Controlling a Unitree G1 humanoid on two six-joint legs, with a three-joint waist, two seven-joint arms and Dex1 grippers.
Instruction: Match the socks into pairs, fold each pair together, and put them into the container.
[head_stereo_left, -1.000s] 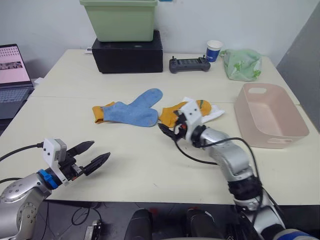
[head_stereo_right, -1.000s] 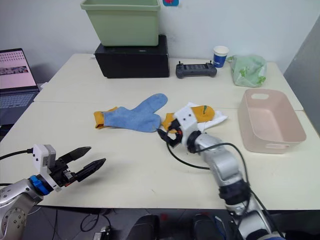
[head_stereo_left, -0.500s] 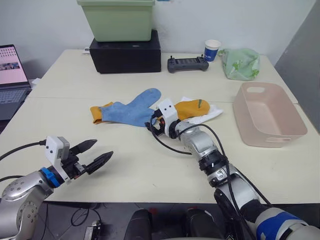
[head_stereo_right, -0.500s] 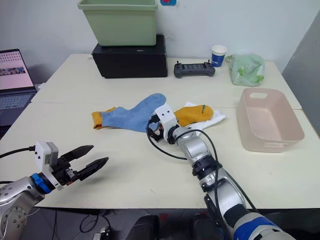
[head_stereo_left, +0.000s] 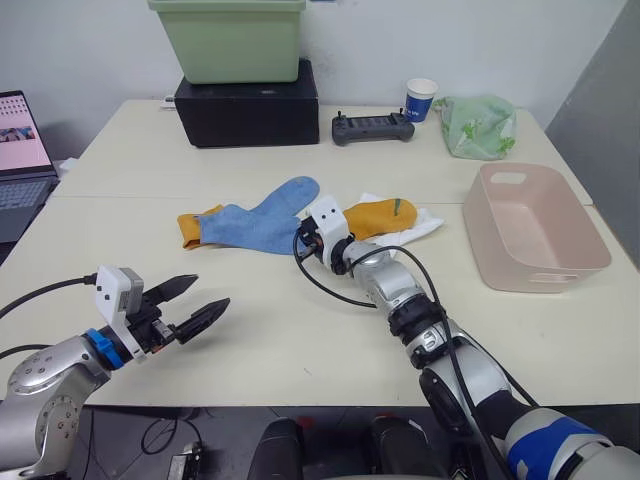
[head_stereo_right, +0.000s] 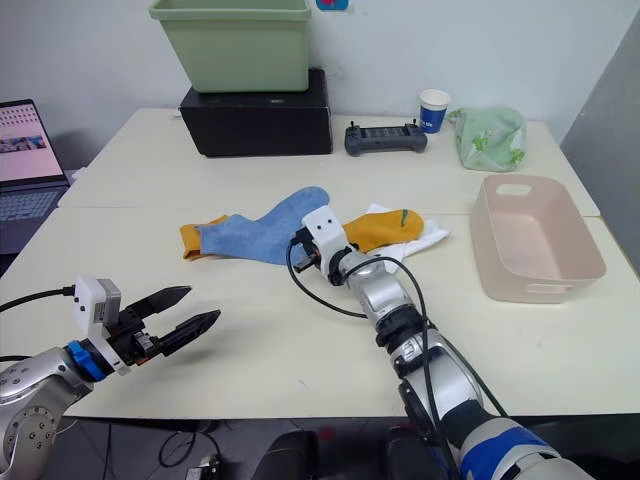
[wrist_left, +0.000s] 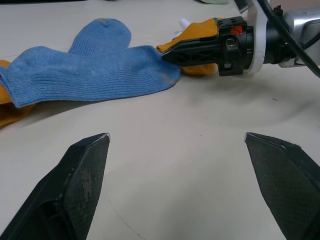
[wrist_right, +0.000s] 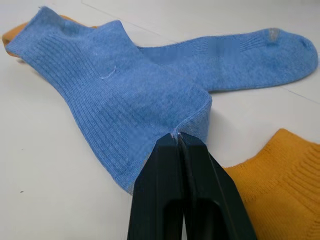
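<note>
Two light blue socks (head_stereo_left: 262, 216) lie overlapped mid-table, covering part of a mustard-orange sock (head_stereo_left: 191, 228). A second orange sock (head_stereo_left: 381, 213) rests on a white sock (head_stereo_left: 423, 224) to their right. My right gripper (wrist_right: 178, 138) is shut, pinching the near edge of the top blue sock (wrist_right: 120, 95); the left wrist view shows its black fingers (wrist_left: 192, 51) meeting that edge. At the front left my left gripper (head_stereo_left: 210, 292) hovers open over bare table, with nothing in it. The pale pink container (head_stereo_left: 535, 225) stands at the right with nothing showing inside.
A green bin (head_stereo_left: 230, 40) sits on a black box (head_stereo_left: 245, 100) at the back. A controller (head_stereo_left: 372, 127), a paper cup (head_stereo_left: 421, 98) and a pale green cloth bag (head_stereo_left: 480, 125) line the far edge. A laptop (head_stereo_left: 20, 130) is at the far left.
My right gripper moved left from the orange sock to the blue sock's edge and closed on it. The left gripper stayed open in place.
</note>
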